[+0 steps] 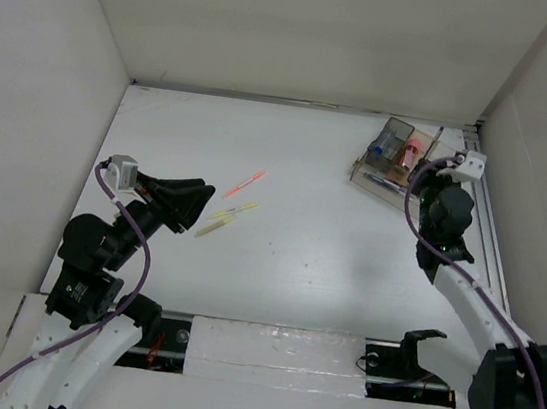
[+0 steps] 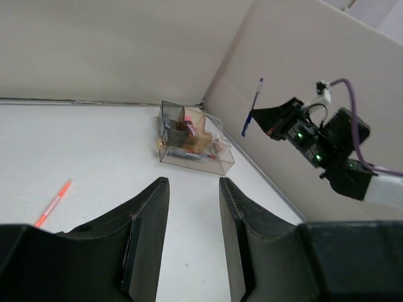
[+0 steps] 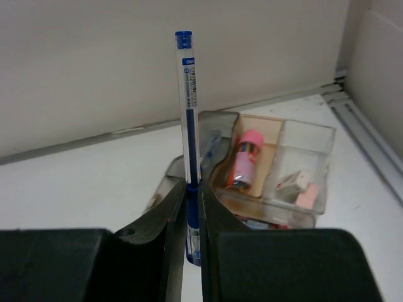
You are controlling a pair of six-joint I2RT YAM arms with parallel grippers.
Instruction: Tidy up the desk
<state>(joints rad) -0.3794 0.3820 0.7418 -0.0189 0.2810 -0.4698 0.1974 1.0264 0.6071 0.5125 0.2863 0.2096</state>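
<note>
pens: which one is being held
The blue pen, clamped upright in the right end effector; the red pen and yellow pens lie on the desk.

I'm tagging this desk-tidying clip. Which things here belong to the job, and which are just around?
Job: blue pen in the right jaws; clear organizer box; red pen; two yellow pens; desk.
Just around: side rail; purple cable; white walls.

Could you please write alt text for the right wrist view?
The right gripper clamps a blue pen upright, with a clear organizer holding a pink tube behind it on the white desk.
</note>
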